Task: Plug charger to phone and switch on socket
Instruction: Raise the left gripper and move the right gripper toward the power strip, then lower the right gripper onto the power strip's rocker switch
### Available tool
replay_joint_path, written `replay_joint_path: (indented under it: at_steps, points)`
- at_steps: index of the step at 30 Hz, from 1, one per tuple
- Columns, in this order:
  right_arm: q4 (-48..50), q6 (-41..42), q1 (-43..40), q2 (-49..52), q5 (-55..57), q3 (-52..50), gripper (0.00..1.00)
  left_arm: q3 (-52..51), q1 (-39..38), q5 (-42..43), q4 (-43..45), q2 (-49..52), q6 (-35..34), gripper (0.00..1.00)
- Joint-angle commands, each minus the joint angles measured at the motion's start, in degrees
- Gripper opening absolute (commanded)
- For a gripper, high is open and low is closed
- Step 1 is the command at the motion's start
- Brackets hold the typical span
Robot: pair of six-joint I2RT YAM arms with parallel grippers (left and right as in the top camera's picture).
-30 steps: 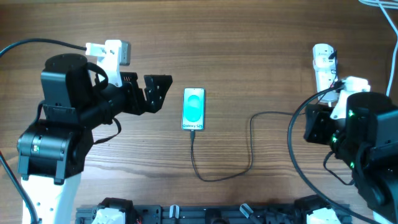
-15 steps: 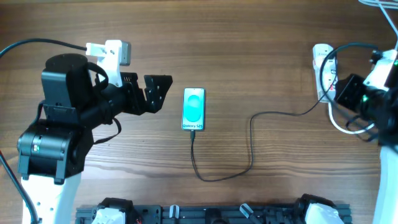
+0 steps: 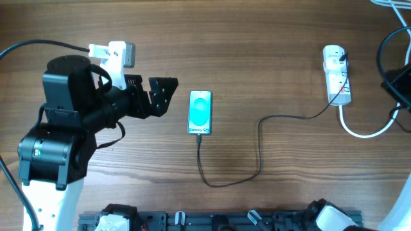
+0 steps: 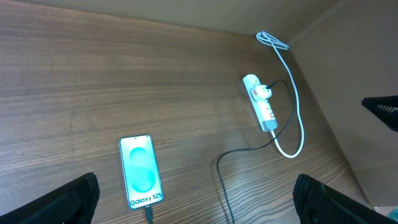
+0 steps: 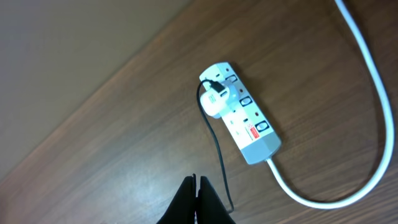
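1. The phone (image 3: 200,113) lies lit, screen-up, at the middle of the brown wood-grain surface (image 3: 270,38). The thin black charger (image 3: 259,151) leaves its 6 o'clock edge, apparently plugged in, and loops to the white socket (image 3: 336,74) at 2 o'clock.
2. The left gripper (image 3: 166,96) hovers at the phone's 9 o'clock, jaws spread wide. The right gripper (image 5: 196,186) hangs above the socket, jaws pressed together.
3. Risk: a slanted press on the red switch mark (image 5: 257,129) could shove the light socket, dragging the charger out of the phone.
4. Past the surface's edge there is only a plain beige backdrop (image 5: 62,50).
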Motion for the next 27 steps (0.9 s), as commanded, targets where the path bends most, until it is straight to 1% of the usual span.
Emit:
replay_joint_path:
  at_steps: [1, 2, 5, 12, 17, 21, 27]
  points:
    - [-2.27, 0.13, -1.38, 5.03, -1.42, 8.96, 0.04, 0.52, 0.31, -0.52, 0.13, 0.24, 0.33, 1.0]
    - [-4.42, 0.31, -1.9, 8.5, 0.48, 13.33, 0.04, 0.52, 0.33, -0.52, 0.13, 0.24, 0.33, 1.0]
    - [-5.14, 1.36, -3.06, 13.94, 0.85, 17.38, 0.04, 0.52, 0.31, -0.52, 0.13, 0.24, 0.31, 1.0]
    - [-1.73, 1.68, -7.19, 23.56, 0.85, 17.33, 0.04, 0.52, 0.31, -0.52, 0.13, 0.24, 0.31, 1.0]
    - [0.66, -1.46, -6.38, 28.3, 0.83, 17.2, 0.04, 0.52, 0.31, -0.52, 0.13, 0.24, 0.33, 1.0]
    - [1.25, -1.4, -5.57, 31.93, 0.37, 17.14, 0.04, 0.52, 0.31, -0.52, 0.13, 0.24, 0.33, 1.0]
    - [2.75, -1.33, -5.55, 38.01, -3.96, 17.14, 0.04, 0.52, 0.33, -0.52, 0.13, 0.24, 0.33, 1.0]
